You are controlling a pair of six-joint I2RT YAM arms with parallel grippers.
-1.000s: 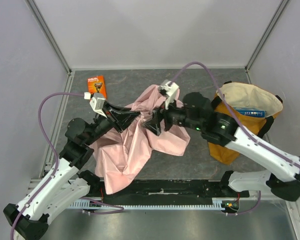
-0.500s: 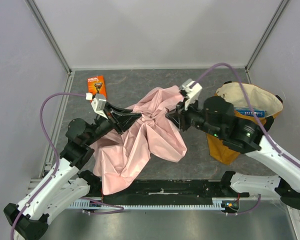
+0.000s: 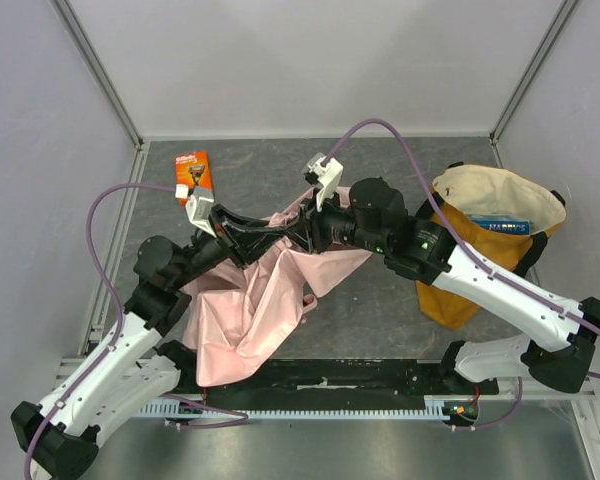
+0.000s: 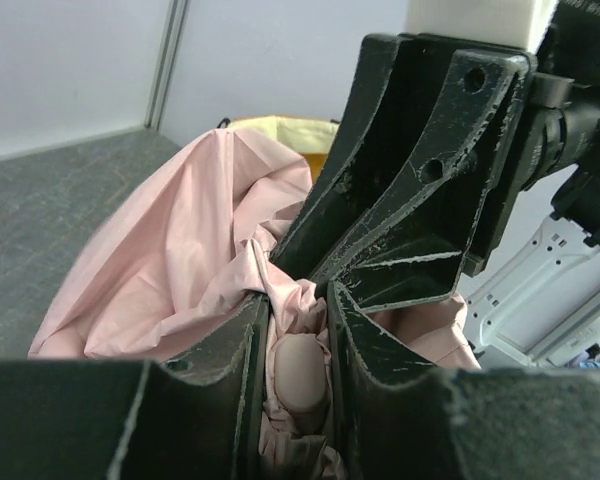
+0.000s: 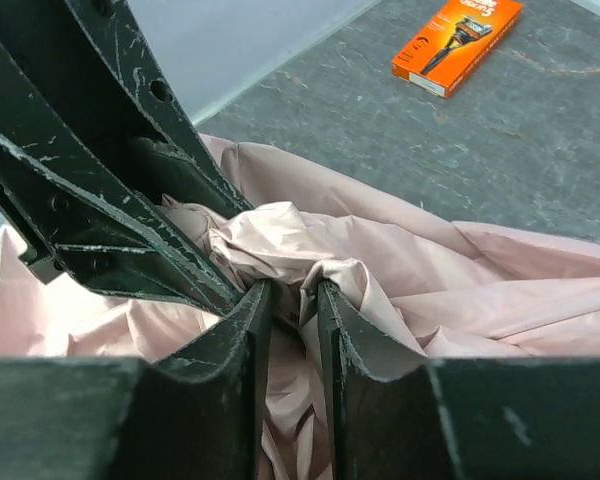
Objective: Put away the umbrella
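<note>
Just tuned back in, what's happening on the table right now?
Both claws are pinching the pink umbrella at nearly the same spot. The left claw is shut on a bunched fold, the right claw on fabric just beside it. The umbrella lies crumpled, not yet put away. The yellow bag stands to the right.

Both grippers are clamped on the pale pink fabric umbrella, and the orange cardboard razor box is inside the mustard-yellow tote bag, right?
No. The orange cardboard razor box lies on the grey table, outside the mustard-yellow tote bag; the top view shows it. The left gripper and right gripper do clamp the pale pink fabric umbrella.
</note>
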